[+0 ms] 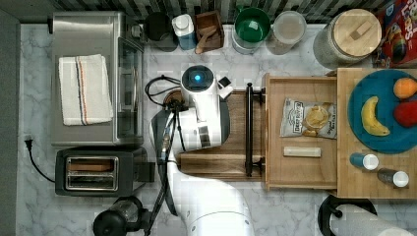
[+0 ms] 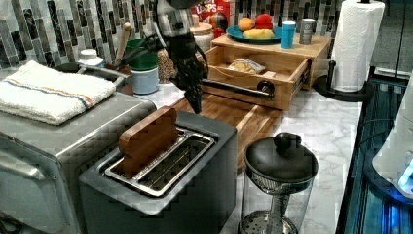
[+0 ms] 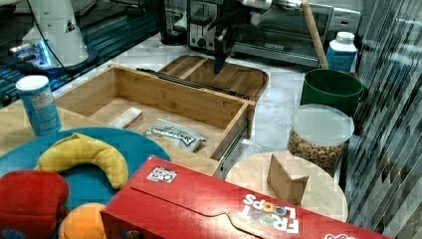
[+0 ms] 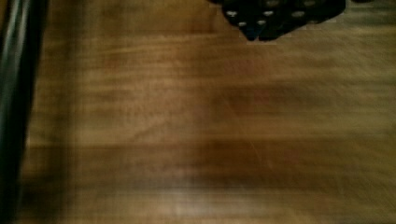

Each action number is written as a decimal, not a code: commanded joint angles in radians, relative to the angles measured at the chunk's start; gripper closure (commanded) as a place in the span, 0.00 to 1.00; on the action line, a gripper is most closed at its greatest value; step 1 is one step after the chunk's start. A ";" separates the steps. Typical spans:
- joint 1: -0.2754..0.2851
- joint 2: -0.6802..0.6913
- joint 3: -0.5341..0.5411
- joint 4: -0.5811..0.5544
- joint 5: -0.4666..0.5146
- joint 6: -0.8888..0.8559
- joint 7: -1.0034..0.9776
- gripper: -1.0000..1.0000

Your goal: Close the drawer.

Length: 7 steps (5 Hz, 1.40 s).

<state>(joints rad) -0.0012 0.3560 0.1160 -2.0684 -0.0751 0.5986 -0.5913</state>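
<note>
Cutting board (image 4: 196, 130) fills our wrist view; our pincer (image 2: 197, 103) hangs above it, closed. Drawer (image 1: 300, 169) stands fully out; closing remains undone.
</note>
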 commanded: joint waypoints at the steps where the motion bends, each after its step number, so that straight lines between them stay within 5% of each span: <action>1: -0.045 -0.086 -0.026 -0.001 -0.076 0.009 -0.101 1.00; 7: -0.278 -0.107 -0.091 -0.031 -0.125 0.124 -0.375 1.00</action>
<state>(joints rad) -0.2418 0.2810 0.0651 -2.1387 -0.1674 0.7290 -0.8677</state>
